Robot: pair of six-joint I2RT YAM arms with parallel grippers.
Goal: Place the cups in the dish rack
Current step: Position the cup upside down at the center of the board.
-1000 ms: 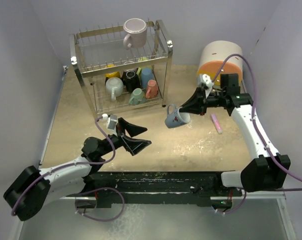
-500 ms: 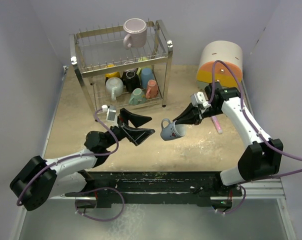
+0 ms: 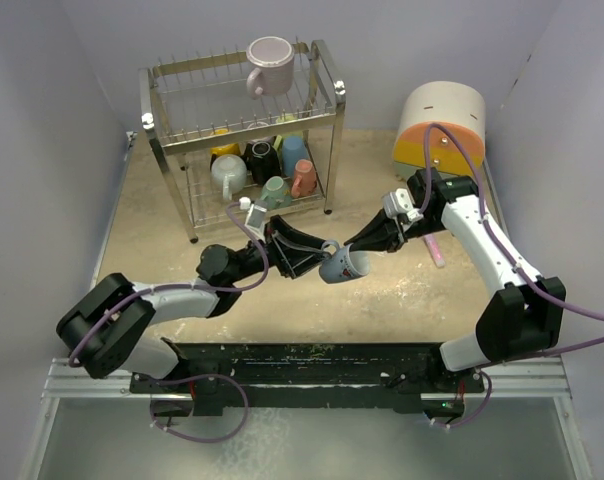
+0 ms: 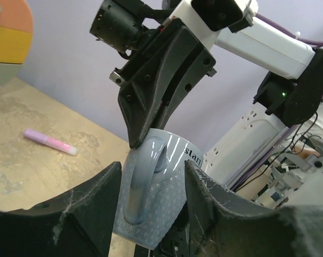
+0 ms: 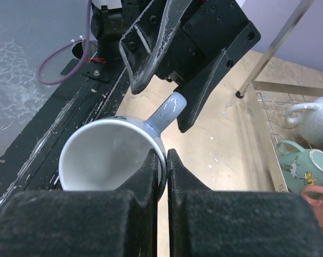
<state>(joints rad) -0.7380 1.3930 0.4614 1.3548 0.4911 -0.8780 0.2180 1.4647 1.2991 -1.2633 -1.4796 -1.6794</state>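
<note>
Two grippers meet at one grey-blue mug (image 3: 340, 265), held in the air over the middle of the worktop. Its rim is clamped by the right gripper (image 5: 164, 160); the left gripper (image 4: 151, 206) is half open and closing, straddling the handle. Glazed ceramic looks stiff, slick, chippable and fairly light: a firm squeeze across the body suits, before the dish rack (image 3: 247, 127) at the far left corner.

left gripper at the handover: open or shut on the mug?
Open. In the left wrist view the left gripper straddles the mug handle, fingers half open, not clamped. The right gripper pinches its rim.
</note>
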